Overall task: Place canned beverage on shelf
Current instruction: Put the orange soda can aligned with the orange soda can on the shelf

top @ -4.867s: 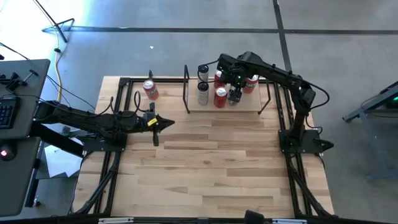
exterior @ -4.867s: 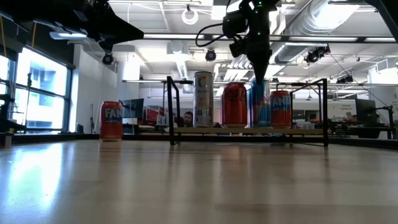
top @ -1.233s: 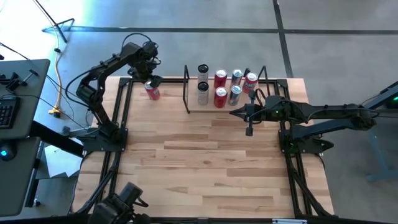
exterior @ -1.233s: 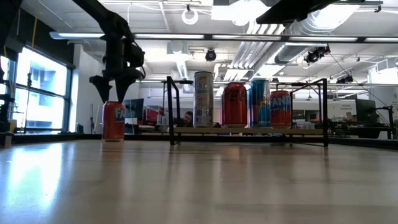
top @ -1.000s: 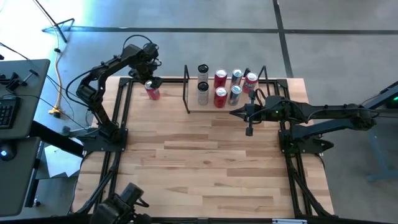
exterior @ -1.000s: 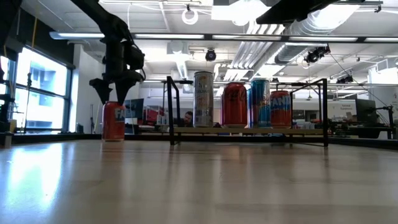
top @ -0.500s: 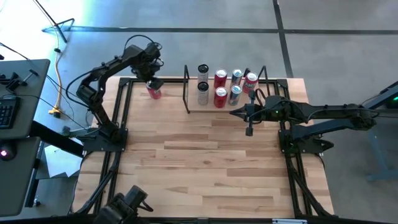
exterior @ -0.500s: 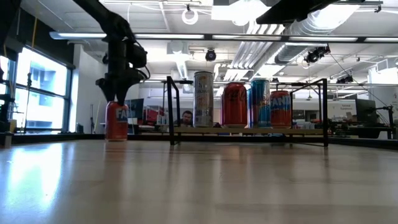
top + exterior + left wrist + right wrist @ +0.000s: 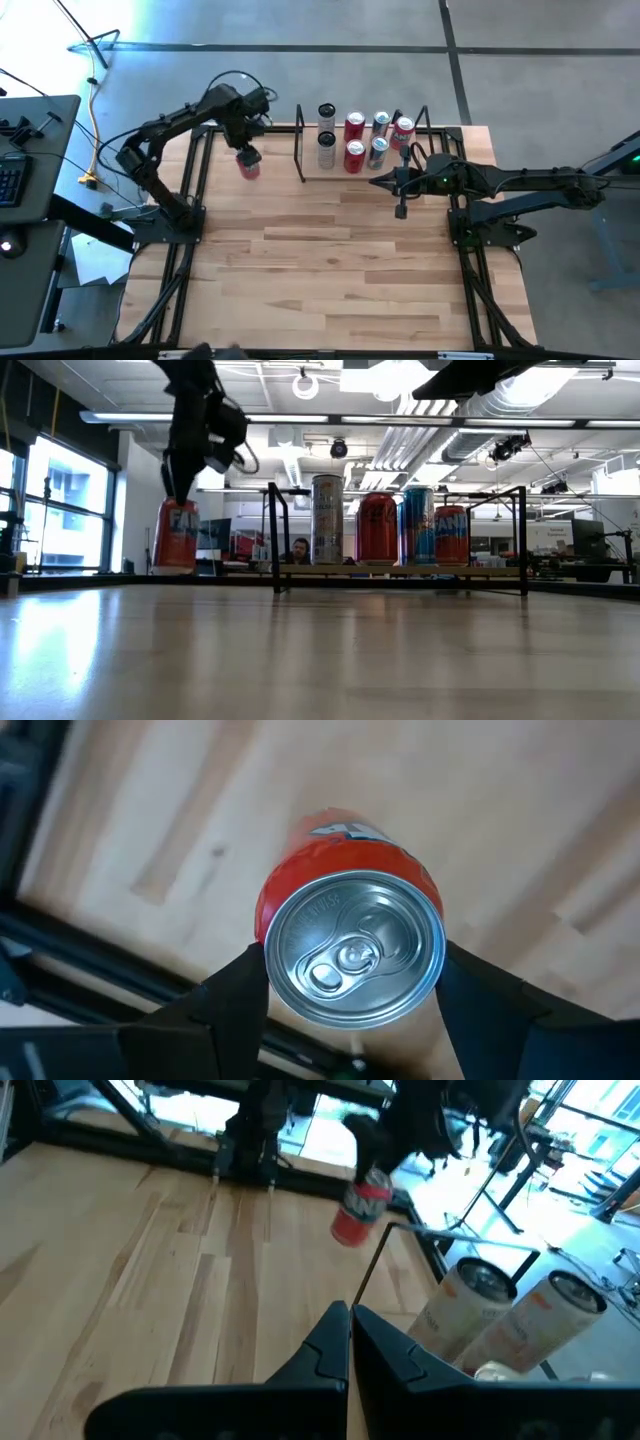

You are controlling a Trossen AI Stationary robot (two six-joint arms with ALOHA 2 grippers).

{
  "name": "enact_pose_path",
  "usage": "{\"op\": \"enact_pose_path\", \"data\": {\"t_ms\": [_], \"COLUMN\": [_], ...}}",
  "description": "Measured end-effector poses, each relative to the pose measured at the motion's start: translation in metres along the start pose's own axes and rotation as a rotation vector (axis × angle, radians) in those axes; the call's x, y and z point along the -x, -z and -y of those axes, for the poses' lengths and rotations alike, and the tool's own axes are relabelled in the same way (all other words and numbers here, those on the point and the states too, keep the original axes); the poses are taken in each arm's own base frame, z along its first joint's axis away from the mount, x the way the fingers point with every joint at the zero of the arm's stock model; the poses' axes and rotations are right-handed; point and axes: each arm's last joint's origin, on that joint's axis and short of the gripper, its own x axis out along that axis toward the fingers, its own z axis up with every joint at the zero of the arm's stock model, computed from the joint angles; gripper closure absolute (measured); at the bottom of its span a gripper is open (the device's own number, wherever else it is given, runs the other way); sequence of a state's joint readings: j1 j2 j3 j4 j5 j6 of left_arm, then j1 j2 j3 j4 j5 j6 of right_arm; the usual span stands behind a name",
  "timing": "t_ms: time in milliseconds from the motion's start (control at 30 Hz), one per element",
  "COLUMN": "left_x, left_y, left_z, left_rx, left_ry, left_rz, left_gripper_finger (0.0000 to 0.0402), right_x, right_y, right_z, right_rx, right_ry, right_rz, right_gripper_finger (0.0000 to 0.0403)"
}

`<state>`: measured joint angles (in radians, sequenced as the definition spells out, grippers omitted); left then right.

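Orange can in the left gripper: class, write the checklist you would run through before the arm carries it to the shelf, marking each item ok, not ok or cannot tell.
1. Grip: the left gripper has a finger on either side of the orange can, at its top. Ok.
2. Can off the table: the low view shows it raised and slightly tilted. Ok.
3. Free spot on the shelf: seven cans stand towards its left and back, with bare board at the front right. Ok.
4. Right gripper out of the way: it hangs shut just in front of the shelf. Not ok.
5. Clearance over the shelf's black rods: cannot tell.
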<state>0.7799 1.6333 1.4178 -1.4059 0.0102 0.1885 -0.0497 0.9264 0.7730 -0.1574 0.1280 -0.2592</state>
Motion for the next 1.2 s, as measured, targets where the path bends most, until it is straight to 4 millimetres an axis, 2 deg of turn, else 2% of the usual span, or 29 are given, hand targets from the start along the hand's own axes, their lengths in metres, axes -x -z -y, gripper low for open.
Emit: {"op": "enact_pose_path", "data": {"t_ms": [133,267,433,633,900,1100,1200], "left_x": [0.016,0.021,0.013,0.0,-0.008,-0.005,-0.011], "left_y": [0.01,0.012,0.006,-0.017,-0.067,-0.094,-0.105], "left_z": [0.045,0.095,0.156,0.207,0.252,0.268,0.271], "left_rx": [-0.116,-0.238,-0.442,-0.601,-0.801,-0.899,-0.913], "left_ry": [-0.004,-0.007,0.018,0.017,0.003,-0.007,-0.01], "left_rz": [0.052,0.123,0.229,0.211,0.241,0.303,0.305], "left_gripper_finger": [0.0171,0.0171,0.0171,0.0171,0.0171,0.0171,0.0171], "right_x": [0.001,-0.001,-0.004,-0.002,0.006,0.01,0.011], "right_y": [0.003,0.014,0.029,0.036,0.038,0.039,0.039], "right_z": [-0.006,-0.021,-0.043,-0.063,-0.081,-0.088,-0.089], "right_rx": [-0.005,-0.035,-0.075,-0.122,-0.109,-0.095,-0.104], "right_ry": [-0.033,-0.074,-0.077,-0.099,-0.069,-0.076,-0.084], "right_rz": [-0.039,-0.064,-0.033,0.006,-0.018,-0.025,-0.03], "right_gripper_finger": [0.0403,0.0403,0.0403,0.0403,0.0403,0.0403,0.0403]}}
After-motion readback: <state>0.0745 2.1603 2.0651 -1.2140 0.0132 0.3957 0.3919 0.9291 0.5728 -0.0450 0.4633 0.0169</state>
